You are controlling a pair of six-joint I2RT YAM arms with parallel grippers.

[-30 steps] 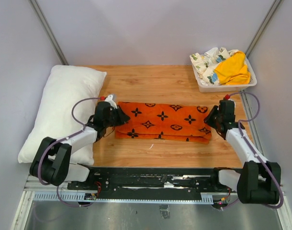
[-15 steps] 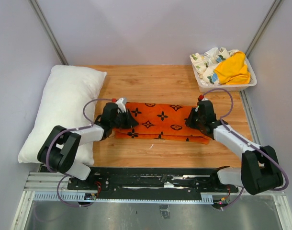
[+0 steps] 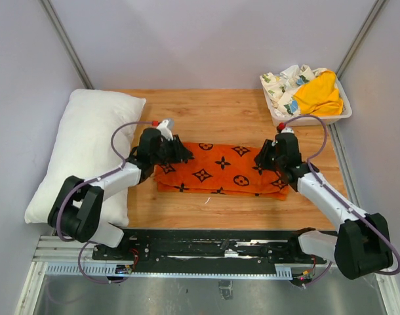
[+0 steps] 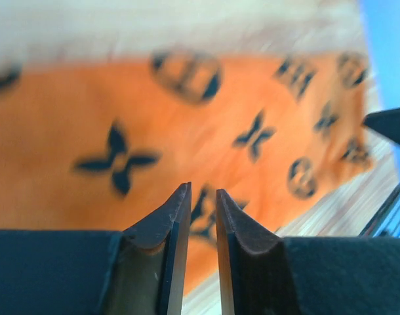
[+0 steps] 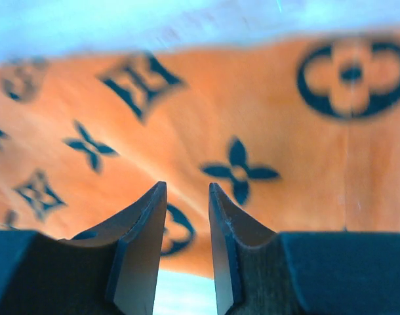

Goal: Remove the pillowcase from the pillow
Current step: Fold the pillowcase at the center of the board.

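Where the pillowcase lies: the orange pillowcase (image 3: 220, 169) with black motifs is a flat, folded strip across the middle of the wooden surface (image 3: 213, 108), already off the pillow.
Pillow: the plain white pillow (image 3: 85, 147) lies bare along the left side of the surface, beside the pillowcase's left end and not touching it.
Left end effector (image 3: 180, 156): over the left end of the pillowcase, pointing right. In the wrist view (image 4: 203, 197) its fingertips stand a narrow slit apart, nothing pinched between them, with blurred patterned cloth beyond.
Right end effector (image 3: 262, 159): over the right end of the pillowcase, pointing left. In its wrist view (image 5: 187, 190) the fingertips stand a little wider apart, nothing between them, with orange cloth filling the view behind.
Contact with cloth: cannot tell whether either set of tips touches the fabric.
Tray: a white tray (image 3: 311, 121) at the far right corner holds a plain yellow cloth (image 3: 318, 95) and a white floral cloth (image 3: 285, 82).
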